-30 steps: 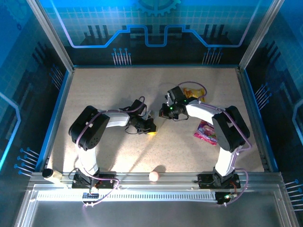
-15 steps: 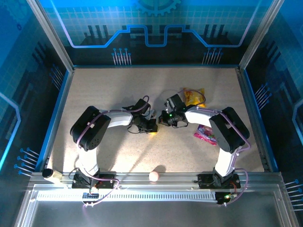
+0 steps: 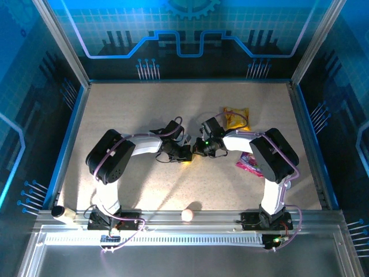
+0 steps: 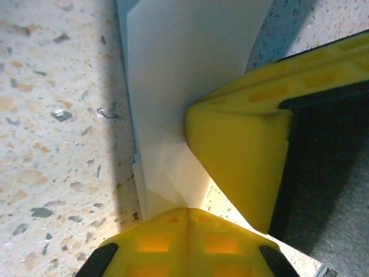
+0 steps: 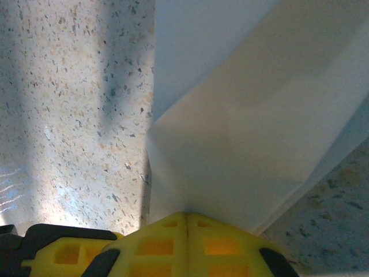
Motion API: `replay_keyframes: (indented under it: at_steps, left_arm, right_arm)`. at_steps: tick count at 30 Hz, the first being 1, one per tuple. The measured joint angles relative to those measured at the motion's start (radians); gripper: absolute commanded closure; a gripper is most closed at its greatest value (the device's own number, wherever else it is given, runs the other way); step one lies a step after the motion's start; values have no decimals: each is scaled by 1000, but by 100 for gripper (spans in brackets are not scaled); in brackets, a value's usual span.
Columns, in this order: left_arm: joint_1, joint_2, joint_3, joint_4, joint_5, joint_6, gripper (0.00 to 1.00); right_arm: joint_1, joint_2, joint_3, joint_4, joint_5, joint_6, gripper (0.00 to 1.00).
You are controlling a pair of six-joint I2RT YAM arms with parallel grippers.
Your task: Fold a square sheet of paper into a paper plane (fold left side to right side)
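Across the enclosure floor runs the speckled table (image 3: 115, 109), walled by blue-lit panels; the left arm (image 3: 109, 158) and the right arm (image 3: 271, 153) both reach inward from the near edge, and their wrists meet almost tip to tip near the table's middle. Between those tips sits the sheet of paper (image 5: 248, 133), white and folded into several overlapping layers with slanting creases; the right wrist view shows it fanning away from the fingers over the table top, and the left wrist view shows its layered edges (image 4: 184, 86) stepped along one side; whether it lies flat on the surface or is held just clear cannot be told. The left gripper (image 4: 185, 209) has its yellow pads pressed together on a corner of the paper; the right gripper (image 5: 185, 214) is likewise closed, pinching the paper's edge; in the left wrist view a second yellow padded finger bears against the paper from the right. A yellow snack packet (image 3: 236, 118) lies just beyond the right wrist; a pink wrapper (image 3: 249, 163) lies partly under the right arm's elbow, apart from the paper; a small pale ball (image 3: 188, 214) rests at the near rail between the two bases.
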Motion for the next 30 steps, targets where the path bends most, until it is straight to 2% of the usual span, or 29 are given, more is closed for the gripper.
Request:
replay_keyframes:
  at_steps: [12,30]
  left_arm:
    - [-2,5,13,-22,-7,0,100]
    - [-2,18,26,2,-24,0,100]
  right_arm:
    - [-13,2,-14,32,-18,-15,93]
    - [-113,51,10,63,-131,-53,93]
